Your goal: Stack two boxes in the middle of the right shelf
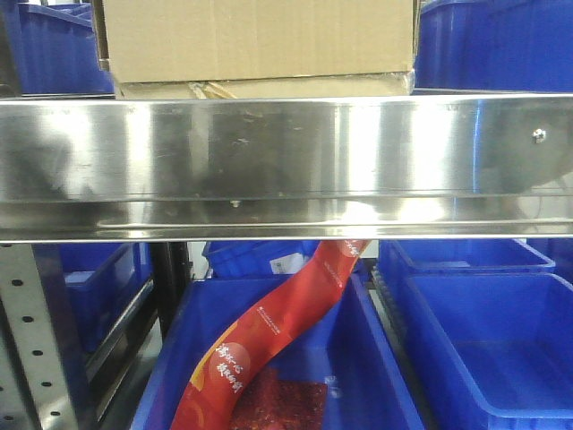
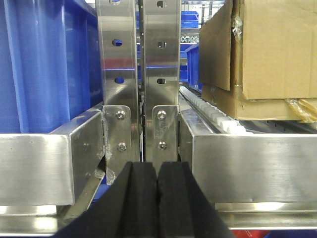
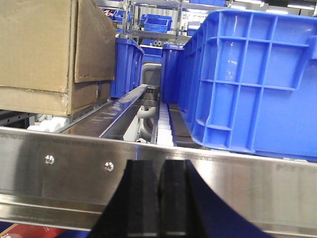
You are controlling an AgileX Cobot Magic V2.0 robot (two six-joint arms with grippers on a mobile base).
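Resting on the shelf (image 1: 286, 166), the box (image 1: 260, 40); both tools (image 2: 158, 198) (image 3: 159, 198) clenched, empty.

You see a plain tan box (image 1: 260, 40); a shiny silver shelf (image 1: 286, 166); bright blue bins (image 1: 488, 345); a red strip (image 1: 269, 340) with gold writing; black hand pads (image 2: 143, 198).

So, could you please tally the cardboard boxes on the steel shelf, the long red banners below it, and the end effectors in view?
cardboard box: 1
long red banner: 1
end effectors: 2, the left end effector and the right end effector, both shut and empty
Total: 4
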